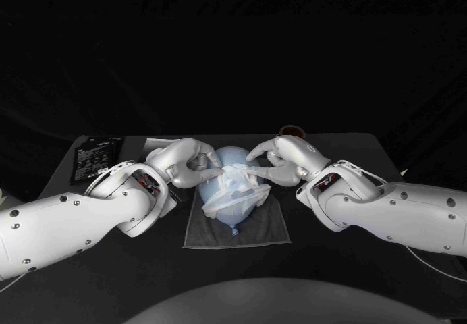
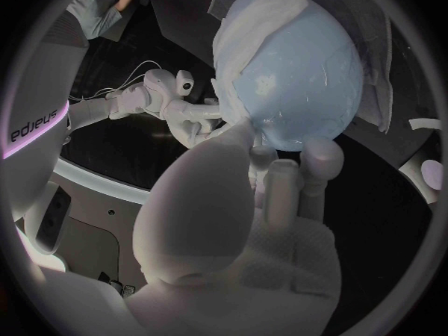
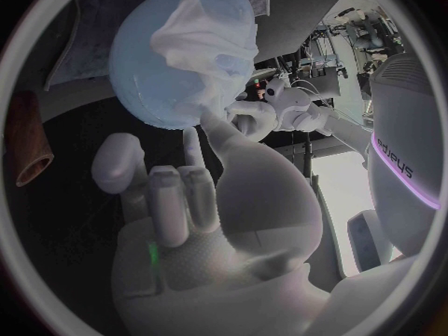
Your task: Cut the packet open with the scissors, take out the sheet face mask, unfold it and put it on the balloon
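This looks like the last step. The sheet face mask (image 1: 238,179) lies crumpled on the balloon (image 1: 226,199), on a grey towel (image 1: 262,233) in the table's middle. The left hand (image 1: 185,162) pinches its edge. The right hand (image 1: 282,160) presses it with a thumb; I cannot tell if it grips. Next, I think, pull the mask flat, gently.

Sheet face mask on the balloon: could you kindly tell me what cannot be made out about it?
- Head view: the left hand and right hand cover part of the mask on the balloon.
- Wrist views: each hand's own palm hides whether its fingers pinch the mask or touch it.
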Controlling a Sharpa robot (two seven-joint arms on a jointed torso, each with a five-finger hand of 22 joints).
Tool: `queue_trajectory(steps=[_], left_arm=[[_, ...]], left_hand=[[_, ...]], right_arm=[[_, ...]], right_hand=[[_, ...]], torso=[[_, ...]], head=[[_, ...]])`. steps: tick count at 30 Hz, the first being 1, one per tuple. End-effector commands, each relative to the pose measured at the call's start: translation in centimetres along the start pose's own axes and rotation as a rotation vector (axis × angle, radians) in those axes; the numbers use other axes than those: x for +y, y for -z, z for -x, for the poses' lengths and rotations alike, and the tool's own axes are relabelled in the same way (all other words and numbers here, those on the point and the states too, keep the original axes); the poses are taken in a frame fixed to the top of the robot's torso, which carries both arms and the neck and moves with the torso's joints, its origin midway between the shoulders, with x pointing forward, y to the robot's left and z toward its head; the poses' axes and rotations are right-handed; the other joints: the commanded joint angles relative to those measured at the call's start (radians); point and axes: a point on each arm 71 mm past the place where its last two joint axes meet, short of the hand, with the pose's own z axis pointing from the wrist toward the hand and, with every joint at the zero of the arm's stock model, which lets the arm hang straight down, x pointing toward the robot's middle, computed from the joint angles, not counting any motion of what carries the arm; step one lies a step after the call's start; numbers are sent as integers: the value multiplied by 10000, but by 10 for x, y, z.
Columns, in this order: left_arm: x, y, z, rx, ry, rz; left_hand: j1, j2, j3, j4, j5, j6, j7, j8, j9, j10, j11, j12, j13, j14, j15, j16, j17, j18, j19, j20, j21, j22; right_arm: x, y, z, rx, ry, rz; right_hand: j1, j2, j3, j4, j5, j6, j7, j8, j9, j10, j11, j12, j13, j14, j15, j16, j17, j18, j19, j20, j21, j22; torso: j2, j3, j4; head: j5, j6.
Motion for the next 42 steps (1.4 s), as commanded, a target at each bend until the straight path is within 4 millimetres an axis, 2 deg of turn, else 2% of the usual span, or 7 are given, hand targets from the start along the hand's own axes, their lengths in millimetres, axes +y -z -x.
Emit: queue_trajectory(steps=[1, 7, 15, 19, 29, 37, 42], left_arm=[[-2, 0, -2, 191, 236, -147], [-2, -1, -2, 102, 252, -234], [-2, -1, -1, 22, 295, -329], [-2, -1, -1, 17, 313, -332], [-1, -1, -1, 22, 365, -278], [-1, -1, -1, 39, 452, -225], [-1, -1, -1, 64, 526, -240]], left_hand=[[-160, -254, 359, -79, 57, 106, -19, 9, 17, 279, -168, 104, 122, 121, -78, 81, 148, -106, 40, -57, 64, 68], [-763, -778, 1743, -539, 31, 303, -57, 142, 67, 909, -209, 417, 780, 345, -140, 264, 628, -188, 336, -112, 386, 535], [-1571, -1143, 3070, -1232, 73, 412, -107, 240, 190, 1261, -263, 545, 1166, 458, -185, 344, 873, -231, 467, -155, 582, 796], [-1642, -1156, 3150, -1294, 60, 410, -102, 249, 204, 1266, -273, 540, 1174, 461, -184, 345, 880, -232, 470, -157, 590, 807], [-1778, -1174, 3279, -1408, 59, 406, -102, 268, 232, 1280, -275, 537, 1193, 467, -186, 346, 892, -233, 471, -160, 601, 820], [-1872, -1171, 3342, -1459, 58, 394, -90, 280, 250, 1293, -268, 540, 1212, 460, -183, 337, 870, -230, 460, -161, 597, 809], [-1927, -1168, 3369, -1481, 58, 377, -77, 286, 262, 1278, -258, 524, 1194, 453, -177, 328, 849, -223, 435, -160, 579, 777]], right_arm=[[2, 0, 1, -193, 44, 188], [2, -1, -2, 292, 54, 143], [3, -1, -7, 820, 89, 166], [4, -1, -8, 940, 111, 204], [12, -1, -11, 1208, 413, 749], [16, -1, -10, 950, 712, 1093], [16, -2, -8, 517, 660, 1117]], right_hand=[[-38, -27, -22, 68, -50, -55, 49, -73, -14, 1043, 14, 35, 2633, 1061, -52, 35, 2627, 74, -41, -24, -30, 1189], [-108, -90, -94, 120, -60, -60, 60, -95, -29, 1043, 27, 35, 2633, 1061, -39, 35, 2627, 71, -42, -17, -31, 1188], [-109, -88, -134, 164, -60, 67, 16, -41, -13, 1043, 0, 35, 2633, 1061, -47, 35, 2627, 63, -24, -16, 13, 1200], [24, 10, -89, 162, -56, 270, -73, 54, 17, 1043, -72, 35, 2633, 1061, -97, 35, 2627, 63, -8, -41, 47, 1210], [707, 483, 419, -85, -58, 1027, -492, 529, 219, 1043, -442, 35, 2633, 1061, -406, 35, 2627, 11, 157, -290, 368, 1303], [719, 813, 860, -13, -56, 912, -466, 671, 338, 1043, -448, 35, 2633, 1061, -450, 35, 2627, -69, 356, -379, 732, 1404], [608, 880, 1155, 72, -57, 883, -472, 782, 422, 1043, -450, 35, 2633, 1061, -453, 35, 2627, -98, 436, -390, 875, 1443]], torso=[[-1, -1, 8], [-7, -5, -1], [-4, -6, 1], [-3, 0, 14], [-2, -5, 4], [-2, -5, 4], [2, -2, 3]], head=[[2, 2], [8, 2], [-26, 2], [-35, 2], [-41, 2], [-53, 2], [-54, 2]])
